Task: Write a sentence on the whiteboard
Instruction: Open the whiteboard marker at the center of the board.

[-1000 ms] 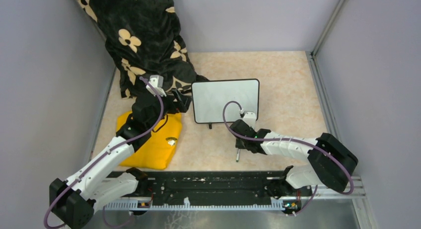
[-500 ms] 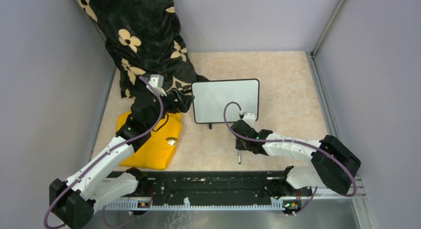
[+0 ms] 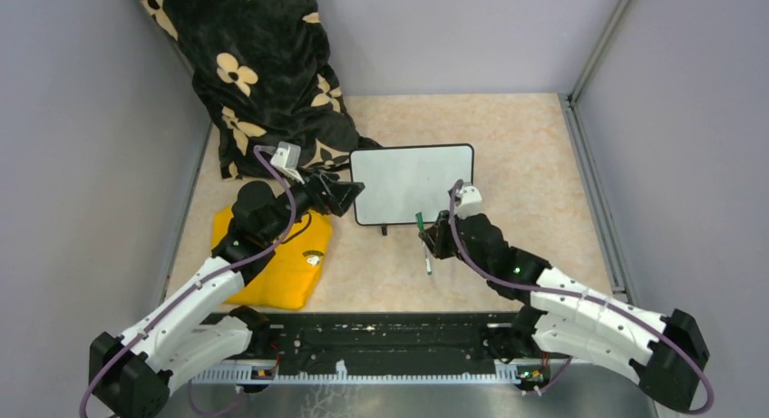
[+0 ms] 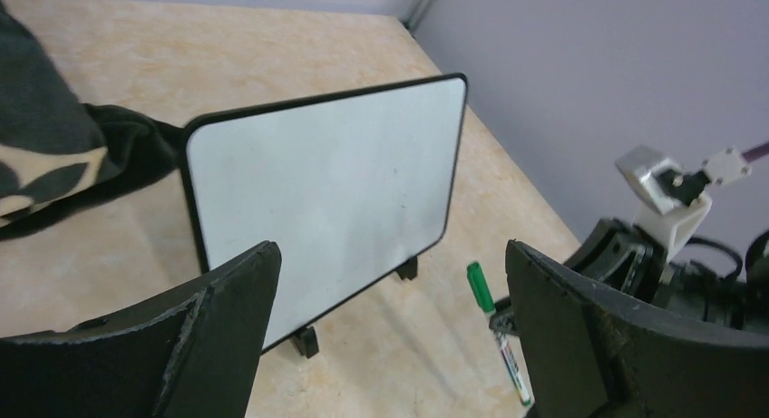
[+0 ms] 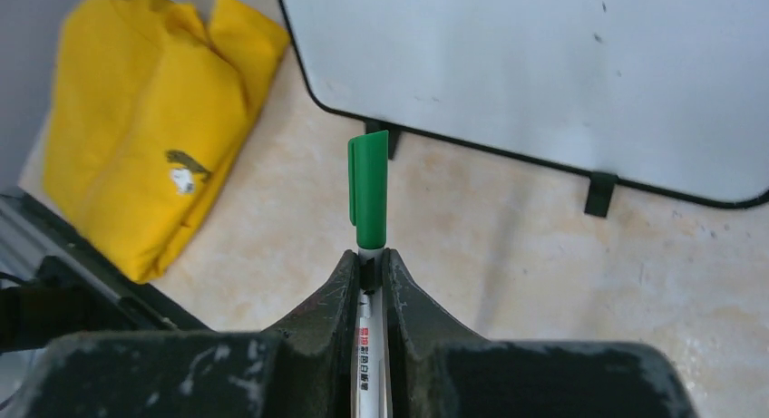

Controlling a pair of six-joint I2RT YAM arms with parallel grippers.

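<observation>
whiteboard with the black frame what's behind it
Behind the small black-framed whiteboard lies beige tabletop, and the black flower-print cloth reaches its left rear corner. The strip directly behind the standing board is covered and cannot be seen.

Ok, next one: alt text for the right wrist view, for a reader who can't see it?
The right gripper is shut on a capped green marker that points toward a blank whiteboard standing on two small black feet just ahead. A folded yellow cloth lies on the beige table at the left.
</observation>
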